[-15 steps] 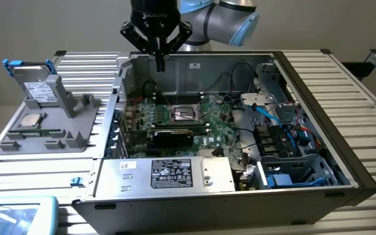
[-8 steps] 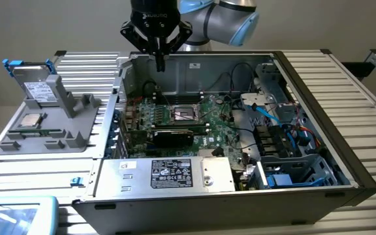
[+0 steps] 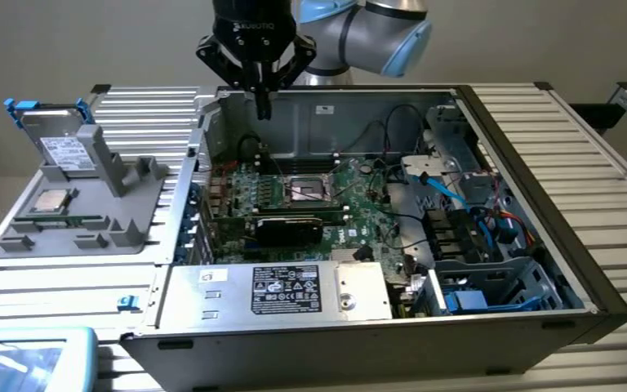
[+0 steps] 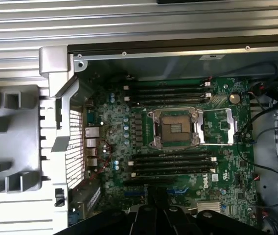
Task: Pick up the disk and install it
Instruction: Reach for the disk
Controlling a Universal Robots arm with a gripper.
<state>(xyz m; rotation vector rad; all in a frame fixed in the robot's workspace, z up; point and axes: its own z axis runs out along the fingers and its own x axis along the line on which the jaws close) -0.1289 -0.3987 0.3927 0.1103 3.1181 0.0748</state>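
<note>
The arm's gripper hangs above the open computer case, over the middle of the motherboard. Its 2 jaws are clenched to a narrow tip with nothing between them. It touches nothing; the nearest thing below it is the motherboard.

The disk is well apart from the gripper, outside the case on the exterior view's left. It leans at a tilt against the tall post of a grey fixture, its white label facing out and its blue bracket showing at the upper edge. On the same fixture, nearer to the exterior camera, a small square CPU chip lies flat, and just beside that lies a thin green strip that I take for a memory stick.

Inside the case the CPU socket sits open in the middle of the board, and the wrist view shows it bare, with dark memory slots on either side. A big silver box with a black label fills the near corner. On the exterior view's right, a drive cage stands with blue plastic inside it, and a blue cable runs down toward it.
</note>
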